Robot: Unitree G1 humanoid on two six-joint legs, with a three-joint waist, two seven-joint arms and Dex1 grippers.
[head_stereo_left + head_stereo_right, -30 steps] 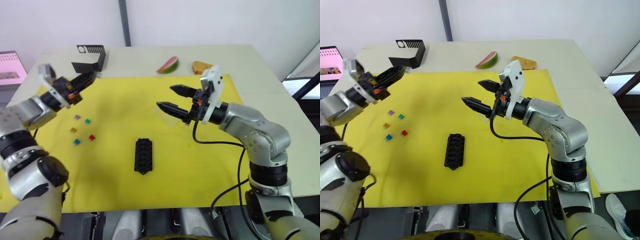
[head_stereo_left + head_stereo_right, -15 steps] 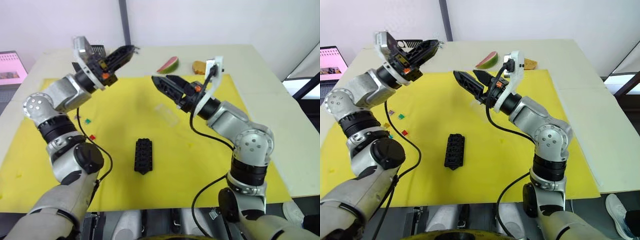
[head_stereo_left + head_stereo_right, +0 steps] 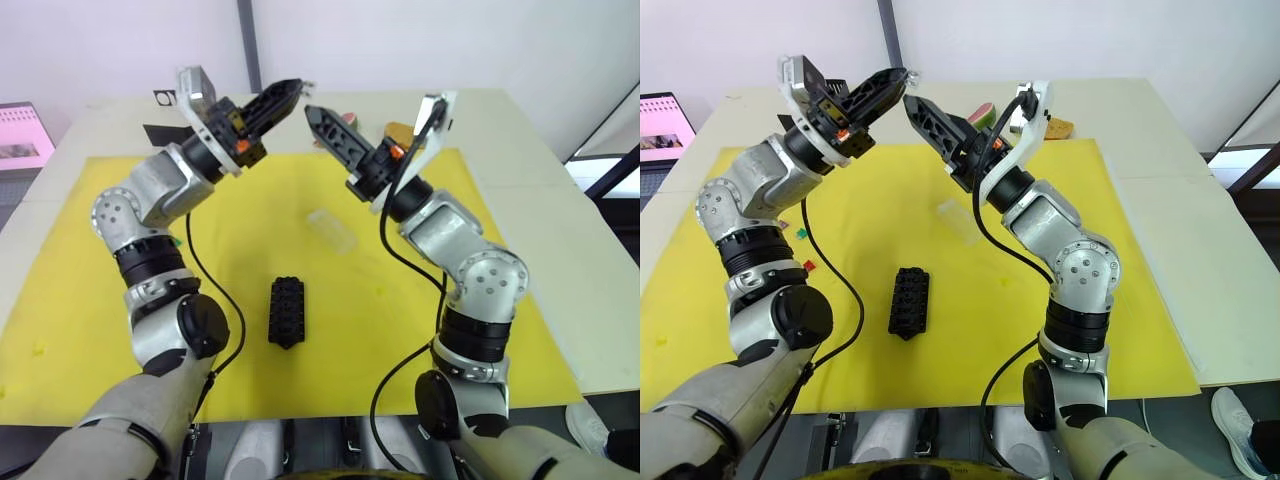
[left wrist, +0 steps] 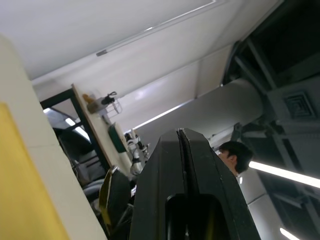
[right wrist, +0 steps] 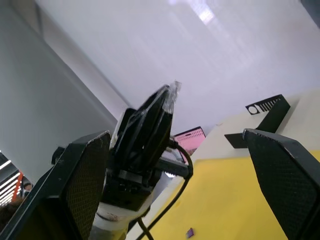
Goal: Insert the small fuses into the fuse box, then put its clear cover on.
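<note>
The fuse box (image 3: 287, 311), a black slotted block, lies on the yellow mat (image 3: 400, 340) near its middle. The clear cover (image 3: 332, 228) lies flat on the mat beyond it. A green small fuse (image 3: 800, 233) and a red one (image 3: 808, 266) sit at the mat's left, partly behind my left arm; a purple one (image 5: 190, 232) appears in the right wrist view. Both grippers are raised high over the far side of the mat, tips almost meeting. My left gripper (image 3: 290, 92) is shut, fingers pressed together (image 4: 181, 145). My right gripper (image 3: 318, 115) is open and empty.
A larger black box with a black slotted panel (image 3: 818, 90) stands at the far left of the table. A watermelon slice (image 3: 985, 108) and a tan piece (image 3: 1060, 127) lie beyond the mat. A pink screen (image 3: 20, 135) sits off the table's left edge.
Both arms have lifted off the mat and swung inward and toward the far side, until their tips nearly meet. The right gripper left the clear cover lying on the mat.
</note>
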